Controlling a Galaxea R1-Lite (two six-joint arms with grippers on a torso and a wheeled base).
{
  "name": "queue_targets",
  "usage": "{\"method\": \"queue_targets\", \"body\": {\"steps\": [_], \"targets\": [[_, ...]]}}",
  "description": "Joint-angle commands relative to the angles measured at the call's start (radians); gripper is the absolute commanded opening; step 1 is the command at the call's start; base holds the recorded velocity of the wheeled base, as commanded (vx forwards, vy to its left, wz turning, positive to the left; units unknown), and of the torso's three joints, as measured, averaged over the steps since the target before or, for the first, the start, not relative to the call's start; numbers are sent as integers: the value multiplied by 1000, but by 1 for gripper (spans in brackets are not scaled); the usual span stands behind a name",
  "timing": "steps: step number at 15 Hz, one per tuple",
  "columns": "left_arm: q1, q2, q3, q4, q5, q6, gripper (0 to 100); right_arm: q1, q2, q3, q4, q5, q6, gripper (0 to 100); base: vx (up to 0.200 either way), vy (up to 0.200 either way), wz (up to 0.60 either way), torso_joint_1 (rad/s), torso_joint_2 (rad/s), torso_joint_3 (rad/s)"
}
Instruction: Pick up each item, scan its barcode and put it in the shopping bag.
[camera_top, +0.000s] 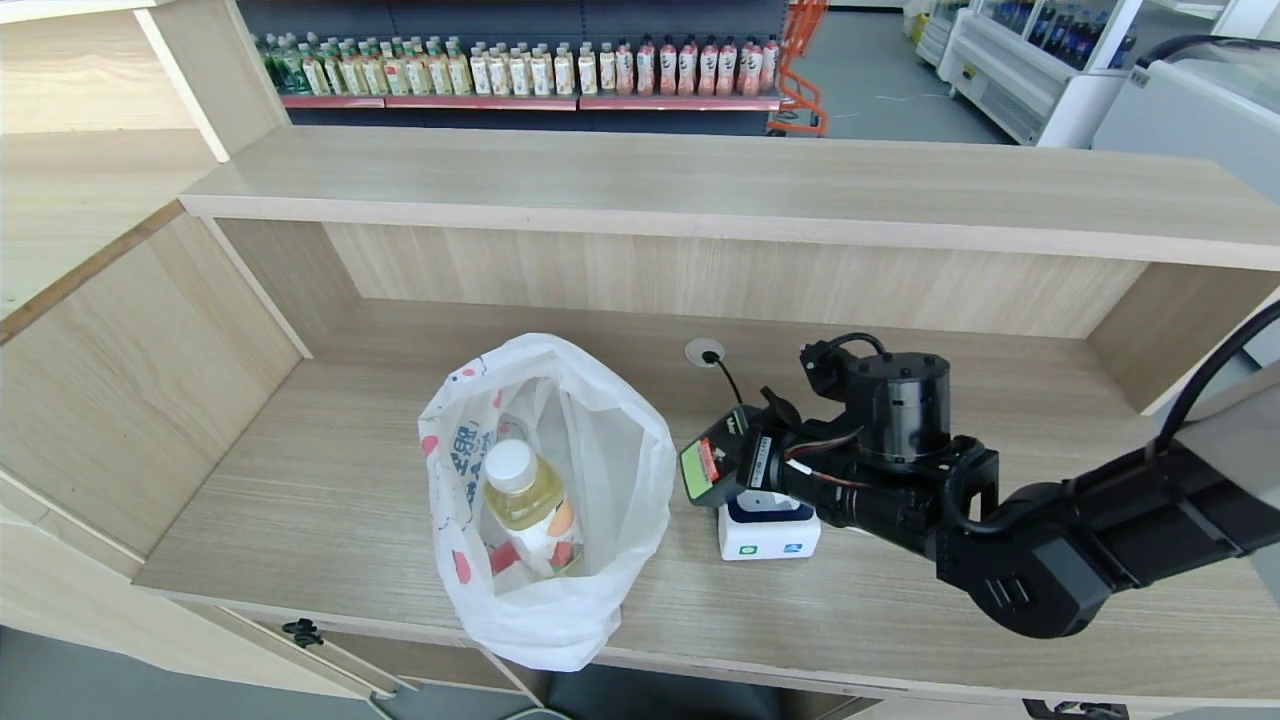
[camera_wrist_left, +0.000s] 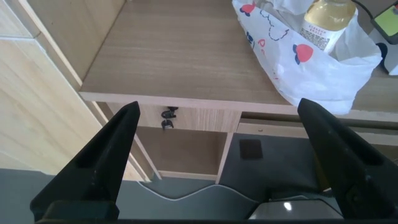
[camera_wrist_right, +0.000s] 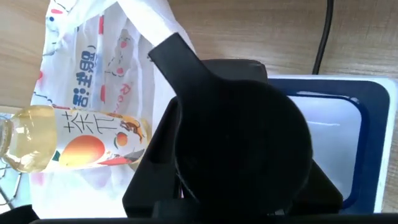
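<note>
Bag (camera_top: 600, 470) stands open on the counter (camera_top: 300, 500), a bottle (camera_top: 530, 500) inside with its white cap up. At the bag's 3 o'clock sits the white scanner (camera_top: 768, 535). The right gripper (camera_top: 730, 455) hangs just above the scanner, pinching a dark item (camera_top: 705, 468) whose green face points toward 9 o'clock, at the bag. The left gripper (camera_wrist_left: 217, 162) is off the counter's 6 o'clock edge, fingers spread wide.
</note>
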Motion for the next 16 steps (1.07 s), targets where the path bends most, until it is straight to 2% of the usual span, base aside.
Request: {"method": "queue_targets", "body": {"steps": [1, 11, 16], "targets": [[0, 2, 0, -1, -1, 0, 100, 0, 2, -3, -1, -1, -4, 0, 0, 0, 0, 0, 0, 0], [0, 2, 0, -1, 1, -1, 100, 6, -90, 51, 15, -1, -82, 0, 0, 0, 0, 0, 0, 0], [0, 2, 0, -1, -1, -1, 100, 2, -90, 89, 12, -44, -83, 0, 0, 0, 0, 0, 0, 0]]}}
